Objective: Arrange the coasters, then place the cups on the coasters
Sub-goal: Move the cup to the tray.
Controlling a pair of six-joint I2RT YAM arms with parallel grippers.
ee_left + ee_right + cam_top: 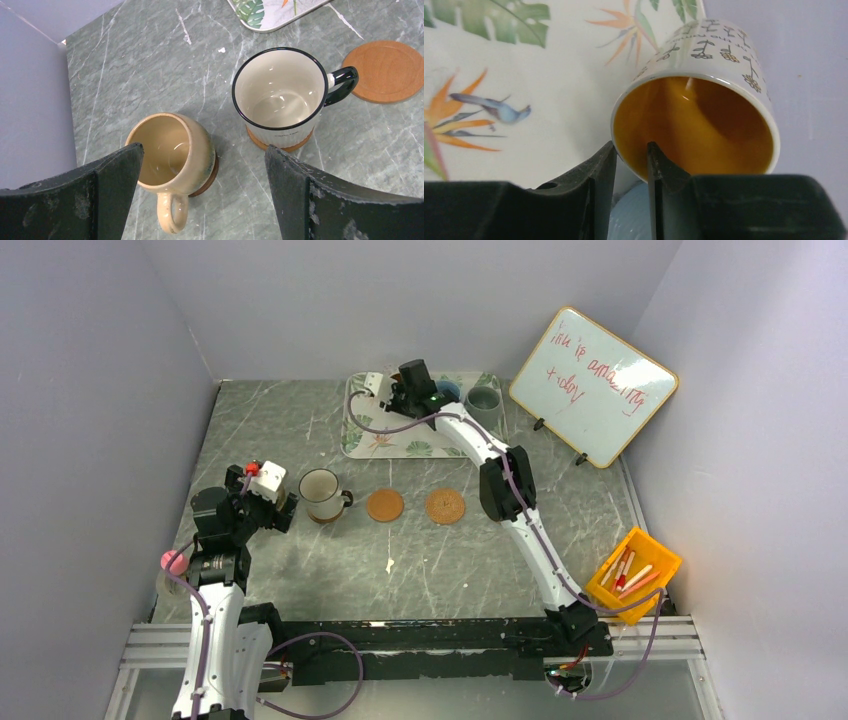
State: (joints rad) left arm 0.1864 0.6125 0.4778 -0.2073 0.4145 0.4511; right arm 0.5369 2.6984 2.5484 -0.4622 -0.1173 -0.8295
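Now your right end effector (631, 155) is closing on the patterned cup's rim at the tray (549, 90), one finger inside for firm lifting, while your left end effector (202, 150) hangs apart above the tan cup (170, 150).

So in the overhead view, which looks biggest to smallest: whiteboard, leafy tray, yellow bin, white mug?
1. Whiteboard and leafy tray look about alike; the right arm hides part of the tray, so I won't rank them.
2. Yellow bin.
3. White mug.

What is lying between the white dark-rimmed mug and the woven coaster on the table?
An empty smooth brown coaster, seen in the top view between the mug and the woven coaster.
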